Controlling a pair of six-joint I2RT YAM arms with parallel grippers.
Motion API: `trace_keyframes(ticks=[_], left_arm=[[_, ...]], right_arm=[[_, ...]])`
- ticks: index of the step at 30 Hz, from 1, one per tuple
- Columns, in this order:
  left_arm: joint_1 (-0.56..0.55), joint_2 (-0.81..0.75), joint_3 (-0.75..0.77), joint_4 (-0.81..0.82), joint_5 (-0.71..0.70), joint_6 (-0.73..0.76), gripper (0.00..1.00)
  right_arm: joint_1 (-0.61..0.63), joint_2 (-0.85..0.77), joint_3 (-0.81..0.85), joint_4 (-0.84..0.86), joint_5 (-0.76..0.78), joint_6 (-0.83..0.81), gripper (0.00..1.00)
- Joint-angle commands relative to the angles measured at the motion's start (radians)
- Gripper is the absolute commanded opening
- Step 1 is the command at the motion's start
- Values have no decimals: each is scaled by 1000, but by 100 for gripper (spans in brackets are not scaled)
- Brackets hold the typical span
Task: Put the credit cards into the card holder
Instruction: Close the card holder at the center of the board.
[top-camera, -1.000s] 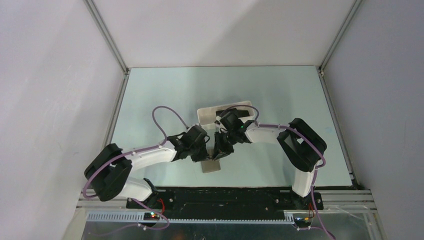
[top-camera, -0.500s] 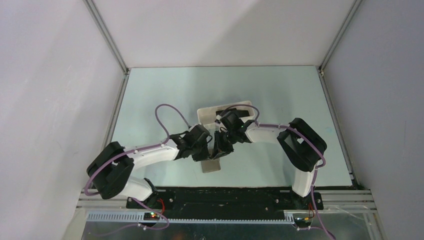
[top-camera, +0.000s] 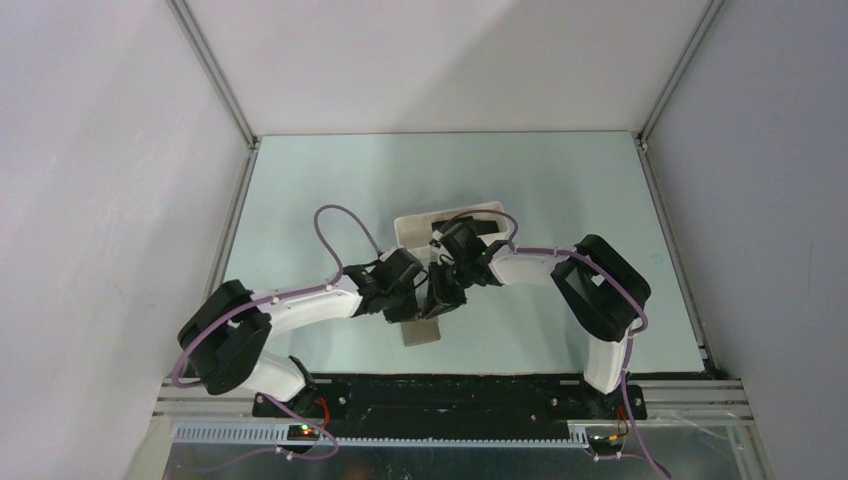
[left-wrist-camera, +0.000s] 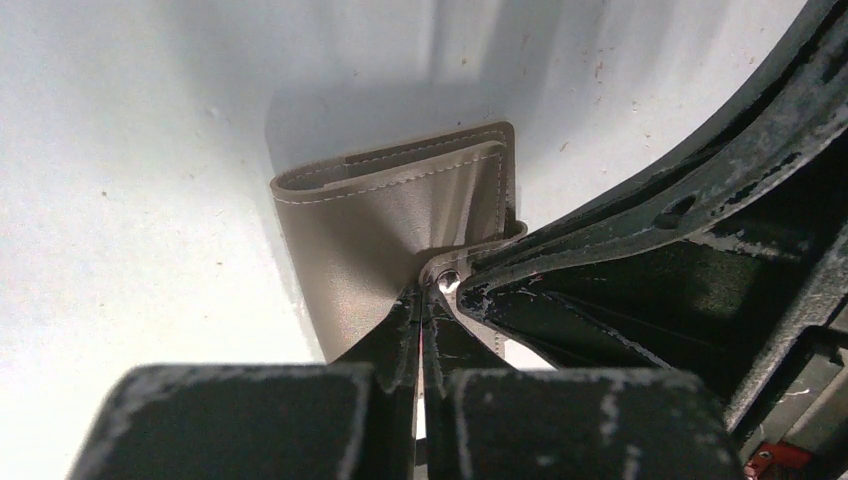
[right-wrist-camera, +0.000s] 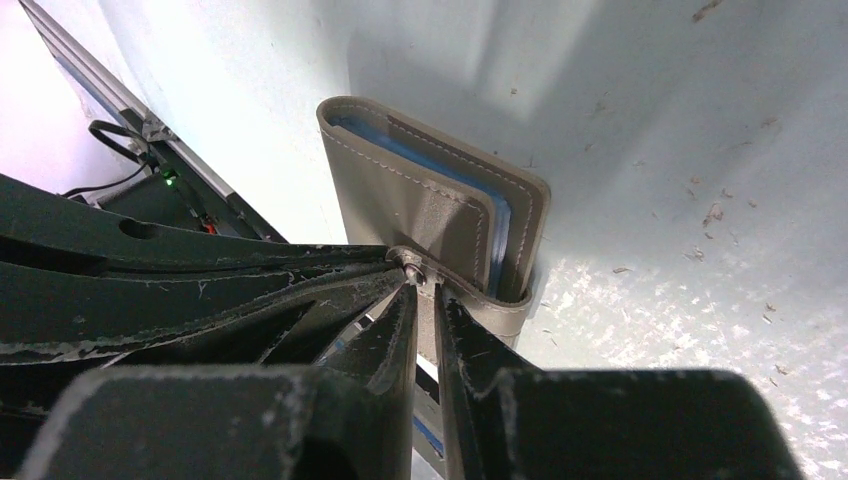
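Pale table (top-camera: 550, 200), card holder (top-camera: 424, 332) with its long axis near-to-far

The card holder (right-wrist-camera: 400, 190) is grey-brown with pale stitching along its edges; blue lining shows between its leaves, and its strap carries a silvery stud (right-wrist-camera: 412, 268); my right gripper (right-wrist-camera: 426, 300) and left gripper (left-wrist-camera: 421, 305) are black, scuffed whitish; the table (right-wrist-camera: 640, 120) is pale blue-green, with dark flecks at the right of the right wrist view; from above, my left arm (top-camera: 300, 310) and right arm (top-camera: 525, 268) are white and black with purple cables (top-camera: 340, 207); the tray (top-camera: 412, 229) is white.
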Motion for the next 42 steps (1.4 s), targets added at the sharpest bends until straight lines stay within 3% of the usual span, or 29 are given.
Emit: trace_keyframes(ticks=[1, 8, 22, 42], left_arm=[[-7, 24, 26, -38, -40, 28, 0], [-8, 51, 40, -42, -24, 33, 0], [-14, 97, 69, -40, -6, 36, 0], [-46, 225, 81, 28, 51, -70, 0]], right_arm=[[10, 39, -1, 14, 33, 0, 16], [17, 66, 5, -31, 75, -10, 15], [89, 181, 90, -286, 348, -77, 11], [110, 374, 54, -364, 443, -71, 4]])
